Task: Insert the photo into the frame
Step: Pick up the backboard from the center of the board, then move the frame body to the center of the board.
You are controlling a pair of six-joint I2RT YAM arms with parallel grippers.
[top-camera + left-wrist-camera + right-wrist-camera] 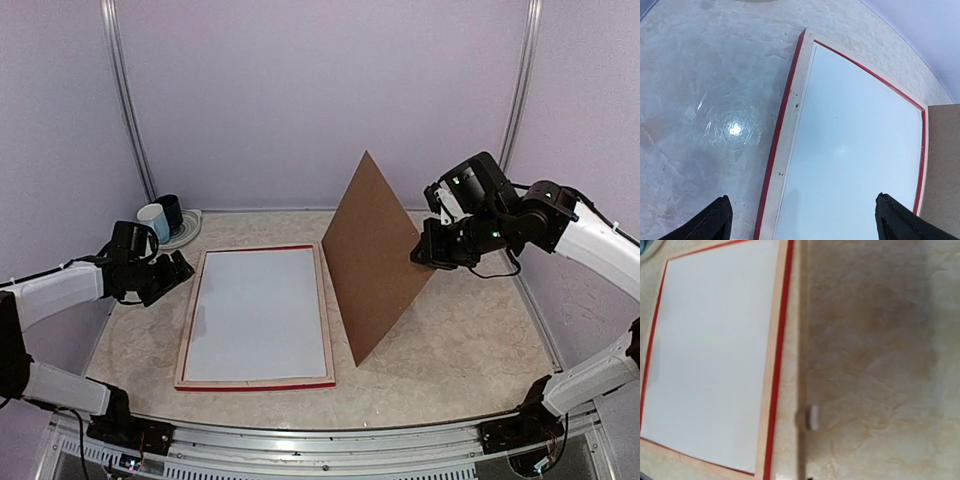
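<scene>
Marble-look counter [460, 330] with two robot arms, one frame and one brown board.

From the left: the left end effector [183, 268] hangs just left of the frame, its two fingers spread wide apart and holding nothing. Behind it, in the back corner, one plate [190, 232] carries two mugs, a light blue mug [153, 222] and a dark mug [171, 209]. The one frame [326, 320] lies flat mid-counter, pale wood with thin red edges, filled by one white sheet [255, 315]; whether that sheet is the photo cannot be told. Just right of it, one brown board [372, 260] stands tilted on a lower corner. The right end effector [425, 255] is clamped on the board's right corner.
</scene>
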